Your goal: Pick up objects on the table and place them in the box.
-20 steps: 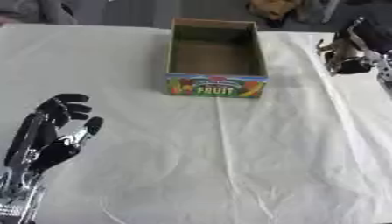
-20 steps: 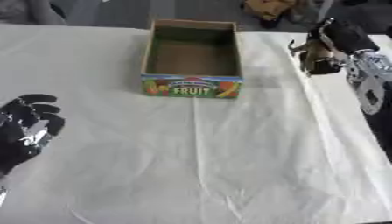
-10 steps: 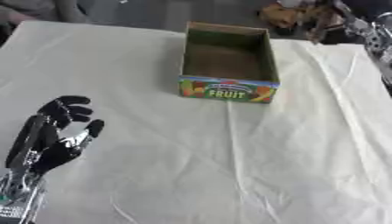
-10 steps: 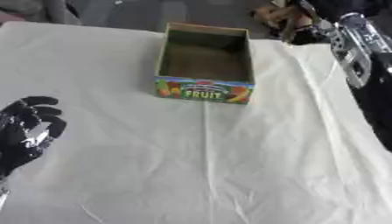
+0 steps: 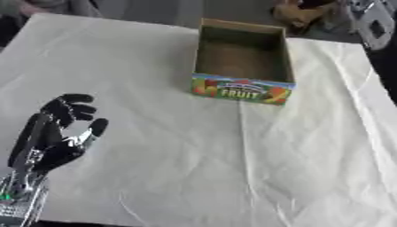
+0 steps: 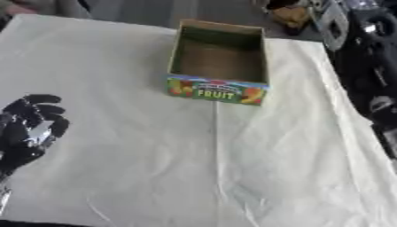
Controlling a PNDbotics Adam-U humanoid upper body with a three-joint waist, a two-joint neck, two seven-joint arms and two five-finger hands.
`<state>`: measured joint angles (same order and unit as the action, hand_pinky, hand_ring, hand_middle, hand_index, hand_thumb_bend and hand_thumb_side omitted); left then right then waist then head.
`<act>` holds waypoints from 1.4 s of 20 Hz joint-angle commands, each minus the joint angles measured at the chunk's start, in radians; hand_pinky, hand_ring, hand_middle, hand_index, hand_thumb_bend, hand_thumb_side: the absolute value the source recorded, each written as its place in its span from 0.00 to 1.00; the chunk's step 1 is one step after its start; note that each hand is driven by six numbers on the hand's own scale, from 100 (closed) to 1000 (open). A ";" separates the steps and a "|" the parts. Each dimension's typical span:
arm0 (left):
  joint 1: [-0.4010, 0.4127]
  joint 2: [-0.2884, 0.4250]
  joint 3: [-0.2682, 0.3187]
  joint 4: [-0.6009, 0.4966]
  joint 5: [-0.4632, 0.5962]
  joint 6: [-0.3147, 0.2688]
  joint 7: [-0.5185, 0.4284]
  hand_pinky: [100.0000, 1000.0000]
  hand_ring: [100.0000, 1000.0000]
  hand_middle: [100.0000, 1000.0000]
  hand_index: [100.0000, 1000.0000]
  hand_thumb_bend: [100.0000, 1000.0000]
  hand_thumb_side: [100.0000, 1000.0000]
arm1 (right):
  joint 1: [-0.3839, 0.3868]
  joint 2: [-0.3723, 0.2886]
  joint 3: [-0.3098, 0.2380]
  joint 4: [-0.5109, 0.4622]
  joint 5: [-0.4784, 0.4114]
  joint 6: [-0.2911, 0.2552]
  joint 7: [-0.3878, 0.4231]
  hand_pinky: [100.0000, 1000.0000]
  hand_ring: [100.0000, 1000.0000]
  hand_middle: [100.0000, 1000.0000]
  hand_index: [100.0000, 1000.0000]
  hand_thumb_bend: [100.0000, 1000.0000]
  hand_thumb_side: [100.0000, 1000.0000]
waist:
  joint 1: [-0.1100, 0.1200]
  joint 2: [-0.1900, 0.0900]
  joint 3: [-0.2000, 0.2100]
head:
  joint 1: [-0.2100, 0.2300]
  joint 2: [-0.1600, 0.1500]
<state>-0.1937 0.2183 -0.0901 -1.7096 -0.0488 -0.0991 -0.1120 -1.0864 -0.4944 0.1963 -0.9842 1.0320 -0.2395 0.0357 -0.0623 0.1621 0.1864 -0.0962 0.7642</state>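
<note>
Fruit box sits open at 12 o'clock on the tabletop, long axis running across. Left hand is raised at 8 o'clock, fingers relaxed; right arm at 2 o'clock is nearer, its hand unreadable.

Surface: covered by a creased pale cloth; bare across the centre, lower right and upper left of the frame, giving wide room for a hand to pass.

Box: open-topped cardboard, "FRUIT" printed on its near wall, standing upper centre; interior looks empty, access from above unobstructed. Its walls block passage at surface level there.

Left hand: raised at lower left, fingers relaxed and pointing right, occupying that corner.

Right arm: dark bulk along the upper right edge, beside the box's right side; its hand cannot be made out.
</note>
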 commanded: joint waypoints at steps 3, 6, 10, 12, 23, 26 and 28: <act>-0.020 -0.004 -0.011 -0.019 0.009 -0.001 -0.013 0.64 0.63 0.65 0.70 0.53 0.28 | -0.028 0.034 -0.028 0.045 0.018 0.012 -0.023 0.59 0.52 0.32 0.41 0.00 0.00 | 0.014 -0.009 0.025 | -0.027 0.006; -0.025 -0.009 -0.016 -0.020 0.012 -0.001 -0.018 0.64 0.63 0.65 0.70 0.53 0.28 | -0.023 0.060 -0.041 0.082 0.024 0.025 -0.039 0.59 0.51 0.31 0.41 0.00 0.00 | 0.019 -0.005 0.042 | -0.042 0.006; -0.030 -0.014 -0.022 -0.021 0.016 -0.001 -0.025 0.64 0.63 0.65 0.70 0.53 0.28 | -0.012 0.098 -0.053 0.127 0.034 0.039 -0.058 0.58 0.51 0.31 0.41 0.00 0.00 | 0.026 -0.002 0.057 | -0.059 0.006; -0.032 -0.016 -0.024 -0.021 0.017 -0.001 -0.027 0.64 0.63 0.65 0.70 0.53 0.28 | -0.005 0.119 -0.055 0.145 0.043 0.042 -0.067 0.58 0.51 0.32 0.42 0.00 0.00 | 0.029 -0.001 0.062 | -0.066 0.006; -0.032 -0.022 -0.025 -0.021 0.019 -0.001 -0.031 0.64 0.63 0.65 0.70 0.54 0.28 | 0.047 0.230 -0.051 0.239 0.077 0.035 -0.078 0.58 0.53 0.37 0.48 0.00 0.00 | 0.040 -0.001 0.071 | -0.075 0.006; -0.032 -0.022 -0.024 -0.021 0.019 -0.001 -0.031 0.64 0.63 0.65 0.70 0.54 0.28 | 0.051 0.241 -0.046 0.250 0.081 0.026 -0.066 0.59 0.54 0.38 0.49 0.00 0.00 | 0.039 -0.002 0.069 | -0.072 0.006; -0.031 -0.022 -0.024 -0.021 0.019 -0.001 -0.031 0.64 0.63 0.65 0.70 0.54 0.28 | 0.053 0.244 -0.043 0.255 0.086 0.019 -0.053 0.59 0.55 0.39 0.50 0.00 0.00 | 0.039 -0.003 0.068 | -0.071 0.006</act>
<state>-0.2118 0.1926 -0.1132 -1.7128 -0.0356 -0.0977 -0.1406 -1.0157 -0.2442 0.1501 -0.7249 1.1075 -0.2154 -0.0248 -0.0271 0.1742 0.2533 -0.1689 0.7642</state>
